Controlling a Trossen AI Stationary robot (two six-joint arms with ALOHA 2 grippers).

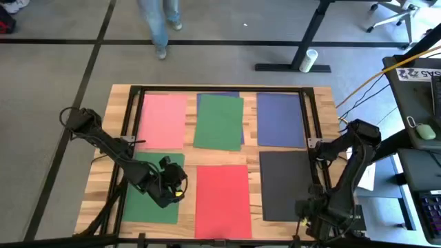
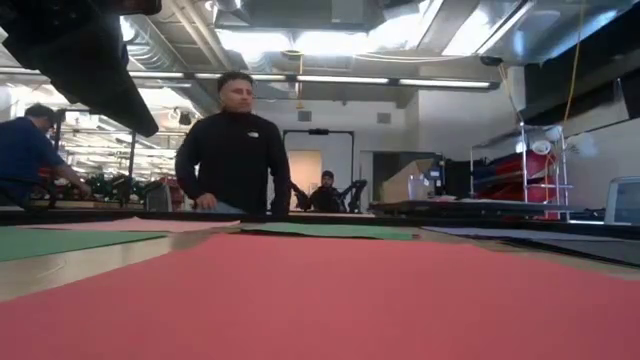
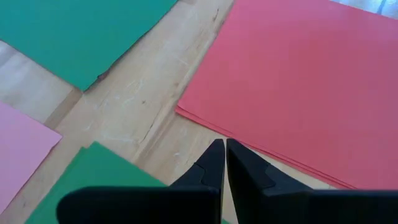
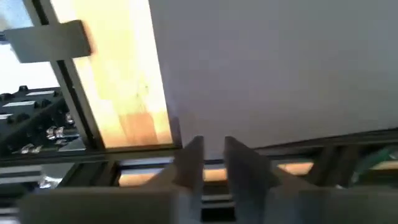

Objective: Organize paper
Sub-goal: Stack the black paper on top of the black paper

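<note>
Seven sheets of paper lie flat on the wooden table. In the far row are a pink sheet (image 1: 164,120), a green sheet (image 1: 219,122) lying over a navy one, and a navy blue sheet (image 1: 280,119). In the near row are a green sheet (image 1: 148,196), a red sheet (image 1: 222,200) and a dark grey sheet (image 1: 286,184). My left gripper (image 3: 224,149) hovers shut over the bare wood between the near green sheet (image 3: 99,171) and the red sheet (image 3: 311,81). My right gripper (image 4: 213,152) stands narrowly open at the table's near right corner, by the dark grey sheet (image 4: 280,68).
A black metal frame (image 1: 220,89) runs around the table top. A person (image 2: 235,140) stands beyond the far edge. A desk with equipment (image 1: 420,131) stands to the right. Strips of bare wood (image 1: 189,196) separate the sheets.
</note>
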